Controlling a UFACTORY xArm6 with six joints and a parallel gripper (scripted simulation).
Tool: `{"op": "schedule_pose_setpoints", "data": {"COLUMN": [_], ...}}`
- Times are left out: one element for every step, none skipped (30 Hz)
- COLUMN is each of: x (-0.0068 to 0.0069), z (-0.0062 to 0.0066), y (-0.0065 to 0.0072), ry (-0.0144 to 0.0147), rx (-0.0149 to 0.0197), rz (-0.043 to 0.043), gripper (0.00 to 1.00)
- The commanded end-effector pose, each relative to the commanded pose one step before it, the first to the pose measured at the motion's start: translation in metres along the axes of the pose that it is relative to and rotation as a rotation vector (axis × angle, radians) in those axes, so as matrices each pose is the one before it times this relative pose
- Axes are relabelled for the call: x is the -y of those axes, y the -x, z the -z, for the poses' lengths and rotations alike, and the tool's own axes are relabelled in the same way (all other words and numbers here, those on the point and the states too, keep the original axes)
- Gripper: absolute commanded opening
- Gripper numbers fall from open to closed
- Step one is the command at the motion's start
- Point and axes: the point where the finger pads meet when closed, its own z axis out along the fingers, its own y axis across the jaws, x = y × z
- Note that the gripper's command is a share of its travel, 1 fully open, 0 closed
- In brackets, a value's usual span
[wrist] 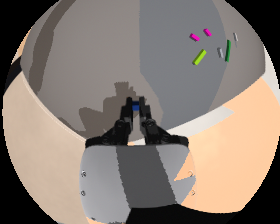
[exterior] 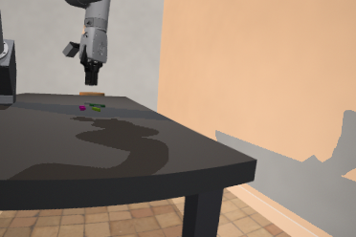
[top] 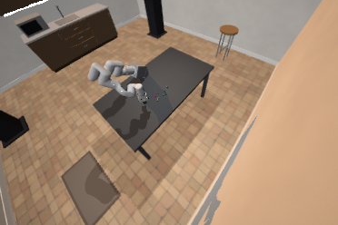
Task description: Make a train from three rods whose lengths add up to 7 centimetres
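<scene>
My gripper (wrist: 135, 104) (exterior: 91, 84) (top: 144, 102) is shut on a small blue rod (wrist: 136, 106) and holds it above the table. In the wrist view, two short magenta rods (wrist: 194, 37) (wrist: 207, 32) lie at the upper right, apart from each other. A lime rod (wrist: 199, 57) (exterior: 96, 109) (top: 157, 99) lies below them. A grey rod (wrist: 220, 52) lies close beside a dark green rod (wrist: 228, 51) (top: 165, 93). Another grey rod (wrist: 236, 37) lies beyond, near the green rod's upper end. No rods are seen lying end to end.
The dark table (top: 186, 65) (exterior: 206, 162) bears all the loose rods, which lie in one group to the right of the gripper in the wrist view. The arm's shadow falls on the table. A stool (top: 229, 30) stands on the floor away from the table.
</scene>
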Motion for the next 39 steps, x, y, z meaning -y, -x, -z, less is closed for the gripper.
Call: {"op": "schedule_pose_setpoints", "data": {"x": [-0.00064, 0.00000, -0.00033, -0.00184, -0.00401, -0.00238, -0.00124, -0.00200, -0.00247, -0.00262, -0.00266, -0.00271, -0.00280, -0.00292, -0.00303, -0.00313, 0.00000, 0.00000, -0.00715, -0.00361, -0.00065, 0.00000, 0.00000, 0.00000, 0.00000, 0.00000, 0.00000, 0.00000, 0.00000, 0.00000, 0.00000, 0.00000, -0.00001, 0.00000, 0.00000, -0.00001, -0.00002, -0.00004, -0.00005], "z": [0.00051, 0.00000, 0.00000, -0.00003, -0.00006, -0.00004, -0.00002, -0.00003, -0.00004, -0.00004, -0.00005, -0.00005, -0.00005, -0.00006, -0.00006, -0.00007, 0.00000, 0.00000, -0.00017, -0.00009, -0.00002, 0.00000, 0.00000, 0.00000, 0.00000, 0.00000, 0.00000, 0.00000, 0.00000, 0.00000, -0.00002, -0.00014, -0.00035, 0.00000, 0.00000, -0.00065, -0.00101, -0.00142, -0.00174], "y": [-0.00151, 0.00000, -0.00125, -0.00701, -0.01431, -0.00683, -0.00326, -0.00510, -0.00595, -0.00595, -0.00568, -0.00546, -0.00535, -0.00529, -0.00522, -0.00514, 0.00000, 0.00000, -0.01143, -0.00510, -0.00086, 0.00000, 0.00000, 0.00000, 0.00000, 0.00000, 0.00000, 0.00000, 0.00000, 0.00000, 0.00000, 0.00000, 0.00001, 0.00000, 0.00000, 0.00001, 0.00002, 0.00001, 0.00002], "ry": [0.00093, 0.00000, -0.00001, -0.00004, -0.00007, -0.00004, -0.00003, -0.00005, -0.00007, -0.00009, -0.00010, -0.00012, -0.00014, -0.00016, -0.00019, -0.00022, 0.00000, 0.00000, -0.00060, -0.00033, -0.00006, 0.00000, 0.00000, 0.00000, 0.00000, 0.00000, 0.00000, 0.00000, 0.00000, 0.00000, 0.00001, 0.00006, 0.00015, 0.00000, 0.00000, 0.00028, 0.00044, 0.00065, 0.00056], "rx": [-0.00164, 0.00000, -0.00007, -0.00033, -0.00044, -0.00011, -0.00003, -0.00001, 0.00004, 0.00009, 0.00014, 0.00018, 0.00022, 0.00027, 0.00031, 0.00034, 0.00000, 0.00000, 0.00090, 0.00047, 0.00009, 0.00000, 0.00000, 0.00000, 0.00000, 0.00000, 0.00000, 0.00000, 0.00000, 0.00000, -0.00001, -0.00005, -0.00013, 0.00000, 0.00000, -0.00023, -0.00036, -0.00052, -0.00045], "rz": [0.00201, 0.00000, 0.00747, 0.04201, 0.08650, 0.04230, 0.02045, 0.03214, 0.03792, 0.03838, 0.03709, 0.03618, 0.03590, 0.03597, 0.03605, 0.03606, 0.00000, 0.00000, 0.08103, 0.03769, 0.00653, 0.00000, 0.00000, 0.00000, 0.00000, 0.00000, 0.00000, 0.00000, 0.00000, 0.00000, 0.00000, 0.00000, -0.00001, 0.00000, 0.00000, -0.00001, -0.00002, -0.00002, -0.00002], "gripper": [0.04, 0.04, 0.04, 0.04, 0.04, 0.04, 0.04, 0.04, 0.04, 0.04, 0.04, 0.04, 0.04, 0.04, 0.04, 0.04, 0.04, 0.04, 0.04, 0.04, 0.04, 0.04, 0.04, 0.04, 0.04, 0.04, 0.04, 0.04, 0.04, 0.04, 0.04, 0.04, 0.04, 0.04, 0.04, 0.04, 0.04, 0.04, 0.04]}}
